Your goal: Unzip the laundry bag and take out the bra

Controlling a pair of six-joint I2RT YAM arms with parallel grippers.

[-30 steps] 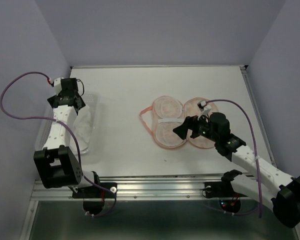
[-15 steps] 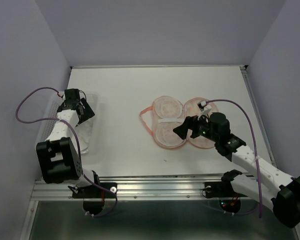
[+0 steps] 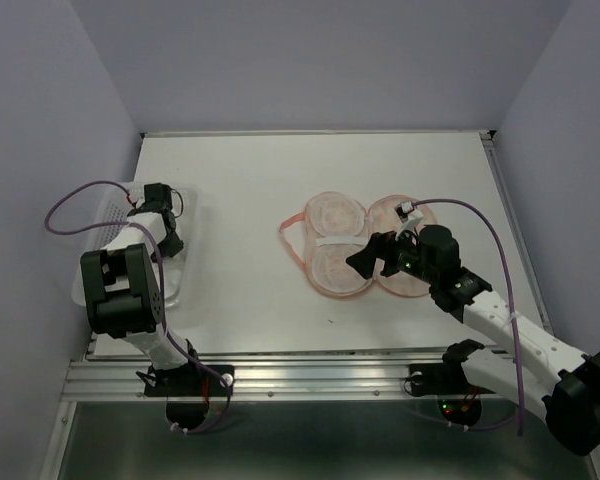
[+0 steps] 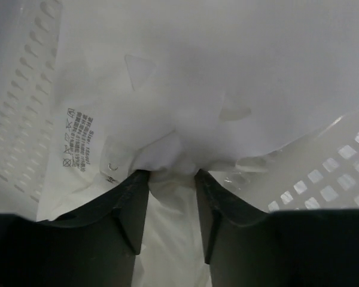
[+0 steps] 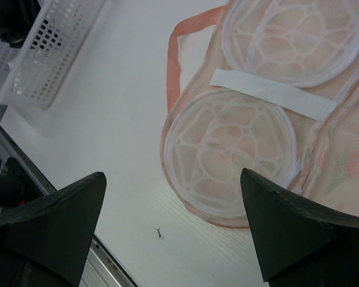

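One bra point(image 4: 185, 89) pinched by left gripper point(image 4: 170, 174) inside basket point(image 4: 332, 185); laundry bag point(image 5: 233, 149) lies open.

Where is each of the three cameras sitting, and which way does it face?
Top external: above and behind the arms, looking down on the table; left arm and right arm show.
Left wrist: on the left arm, looking down into the basket at white fabric; left fingers show.
Right wrist: on the right arm, facing down at the laundry bag; right fingers show, spread.
Shared: top and right wrist both show laundry bag and basket.
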